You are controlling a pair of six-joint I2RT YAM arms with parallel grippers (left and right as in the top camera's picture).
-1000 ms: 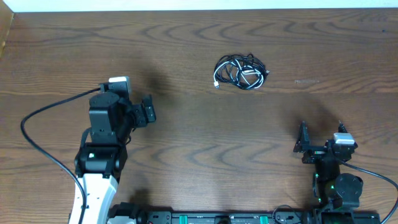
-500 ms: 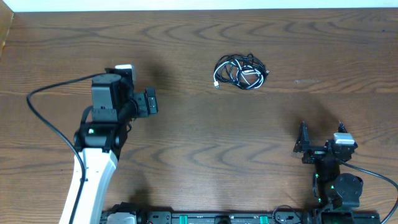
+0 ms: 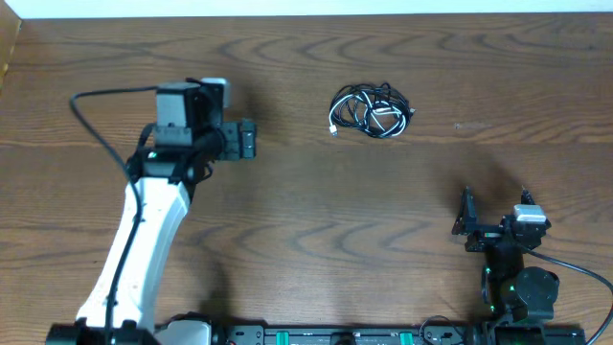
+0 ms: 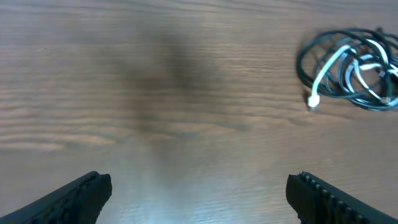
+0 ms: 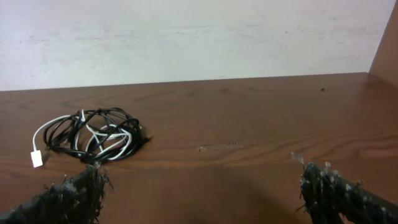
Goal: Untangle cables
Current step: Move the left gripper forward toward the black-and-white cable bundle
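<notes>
Looking down from overhead, the cables (image 3: 372, 112) lie as one tight knotted bundle on the far middle of the table (image 3: 316, 240), black loops wound with a white strand, and nothing is pulled free. The left gripper (image 3: 247, 140) hangs well to the left of the bundle, pointing toward it, its fingers apart and empty. The right gripper (image 3: 494, 209) sits near the front right, well apart from the cables, its jaws wide and holding nothing. By this view no untangling is done yet, and every strand is left to separate.

From the left wrist, the two fingertips stand wide at the bottom corners with bare wood between them. The bundle sits at the upper right, its white plug end (image 4: 313, 102) sticking out at the lower left. The view is somewhat blurred.

From the right wrist, the fingers frame the lower edge, spread apart, and the bundle rests beyond the left finger without touching it. The whole job is ahead: reach, grasp, then draw the strands apart.
</notes>
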